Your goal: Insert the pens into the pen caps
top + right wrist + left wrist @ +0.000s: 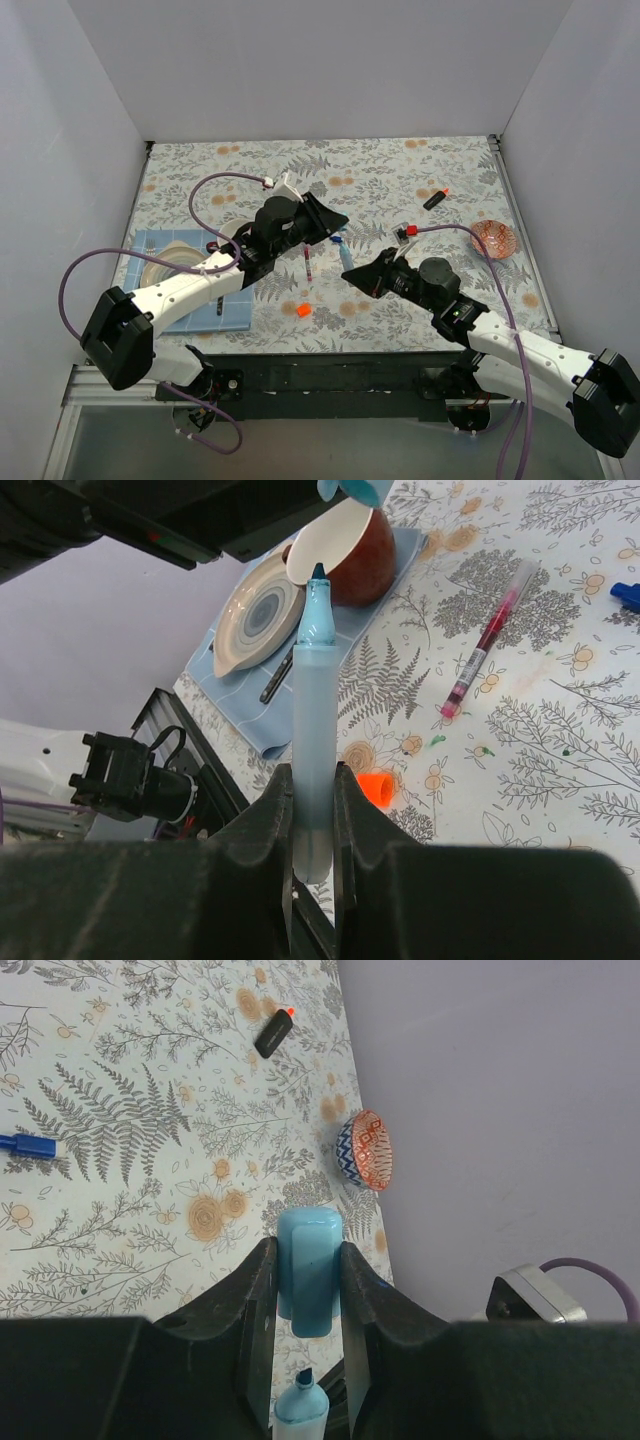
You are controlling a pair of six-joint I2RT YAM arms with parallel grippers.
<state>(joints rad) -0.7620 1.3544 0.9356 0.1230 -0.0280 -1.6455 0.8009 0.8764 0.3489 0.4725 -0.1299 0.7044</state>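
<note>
Floral-print tabletop (400, 170), pale walls on three sides, and both arms have met in the air just to the right of the blue placemat (240, 316).

The left gripper (338, 224) has its jaws clamped on the light blue cap (309, 1270), one jaw on each flat side. The right gripper (313, 778) has its jaws closed low on the barrel of the light blue pen (313, 690), so most of the barrel and the felt tip (318, 573) stand free. Pen and cap hang above the tabletop, a little right of the placemat, tip just short of the cap and not yet touching it.

This looks like the line-up before the push. From the right wrist the cap sits a touch off the tip's line, so a small sideways correction should come first. Then bring the cap's axis onto the barrel's and slide straight along it. If it goes in tilted, I'd expect the soft tip to snag on the rim. The low hold leaves plenty of barrel free but may let the pen rock, so push gently.

Waiting on the cloth: the orange cap (377, 788) just off the placemat's near right corner, the dark blue cap (25, 1146) further right, and the black marker (273, 1033) well away to the far right.
</note>
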